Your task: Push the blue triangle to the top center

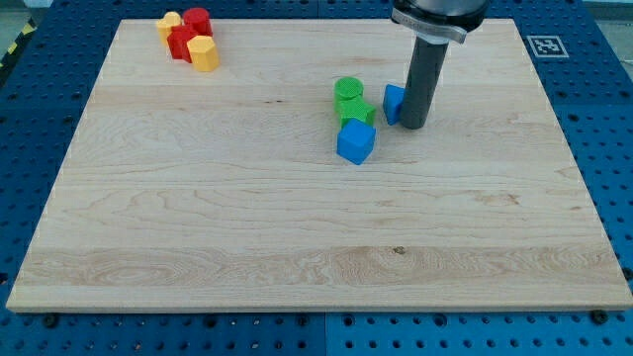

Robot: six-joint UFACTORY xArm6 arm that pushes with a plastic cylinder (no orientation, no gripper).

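The blue triangle [394, 103] lies right of the board's middle, partly hidden behind my rod. My tip [413, 126] stands right against its right side, slightly toward the view's bottom. A blue cube [355, 141] lies just below and left of the triangle. Two green blocks [349, 99] stand touching each other just left of the triangle, above the blue cube.
A cluster of red and yellow blocks [188, 38] sits at the board's top left corner. A fiducial marker [546, 44] is at the top right, off the wooden board [198, 218].
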